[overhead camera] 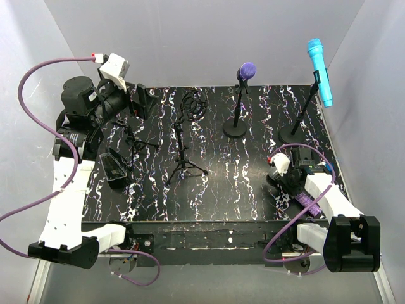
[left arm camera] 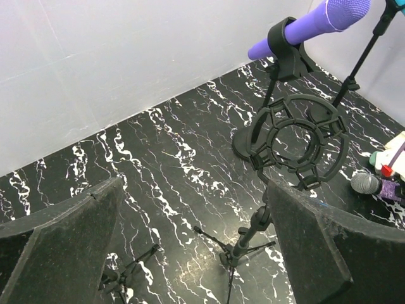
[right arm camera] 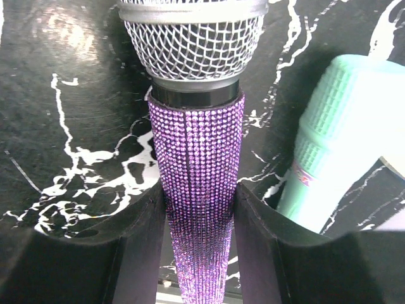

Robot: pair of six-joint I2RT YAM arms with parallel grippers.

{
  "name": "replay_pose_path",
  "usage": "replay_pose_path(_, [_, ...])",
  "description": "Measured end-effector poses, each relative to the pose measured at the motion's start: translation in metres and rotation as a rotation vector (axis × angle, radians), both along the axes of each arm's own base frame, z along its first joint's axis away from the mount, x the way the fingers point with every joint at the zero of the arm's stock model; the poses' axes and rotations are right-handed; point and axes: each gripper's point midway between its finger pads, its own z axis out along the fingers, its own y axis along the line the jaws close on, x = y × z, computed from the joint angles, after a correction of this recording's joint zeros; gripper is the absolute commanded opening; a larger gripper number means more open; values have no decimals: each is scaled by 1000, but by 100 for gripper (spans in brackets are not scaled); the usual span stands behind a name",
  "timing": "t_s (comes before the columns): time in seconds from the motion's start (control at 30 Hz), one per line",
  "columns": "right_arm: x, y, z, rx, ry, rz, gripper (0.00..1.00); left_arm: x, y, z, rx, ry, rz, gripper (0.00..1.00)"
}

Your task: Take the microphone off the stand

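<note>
My right gripper (overhead camera: 285, 172) (right arm camera: 199, 209) is shut on a purple rhinestone microphone (right arm camera: 197, 158) with a silver mesh head, low over the table at the right. It lies free of any stand, and its handle shows in the top view (overhead camera: 309, 202). A mint-green microphone (right arm camera: 332, 158) lies right beside it. An empty black shock-mount ring (left arm camera: 300, 142) tops a tripod stand (overhead camera: 184, 166). A purple microphone (overhead camera: 246, 69) sits in its round-base stand (overhead camera: 235, 130). A cyan microphone (overhead camera: 320, 71) sits in another stand (overhead camera: 293, 134). My left gripper (overhead camera: 140, 101) (left arm camera: 196, 253) is open and empty, raised at the back left.
A small black tripod (overhead camera: 131, 136) and a black boxy object (overhead camera: 116, 168) lie at the left, below my left arm. Grey walls close in the table on three sides. The purple microphone (left arm camera: 316, 22) is up high in the left wrist view.
</note>
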Motion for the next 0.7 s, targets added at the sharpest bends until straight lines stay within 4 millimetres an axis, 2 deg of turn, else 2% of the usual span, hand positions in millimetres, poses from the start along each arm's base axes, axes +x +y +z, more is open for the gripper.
replay_pose_path(0.2, [1,-4,4,-20,-10,3,48,-9,-8,-1,8,12,-66,98])
replay_pose_path(0.27, [0,-2,7,-11,-18,14,55,-14,-13,-3,6,23,-97,98])
replay_pose_path(0.33, [1,-1,10,-7,-34,24,57,-18,-16,-6,4,37,-126,98])
replay_pose_path(0.43, [2,0,17,-1,-46,31,67,-26,-22,-11,11,64,-177,98])
replay_pose_path(0.53, [8,3,30,14,-72,33,72,-36,-26,-5,30,67,-228,98])
replay_pose_path(0.63, [17,8,47,41,-115,38,72,-52,-30,-2,58,63,-295,98])
replay_pose_path(0.7, [20,12,56,61,-129,35,73,-66,-33,-9,78,81,-344,98])
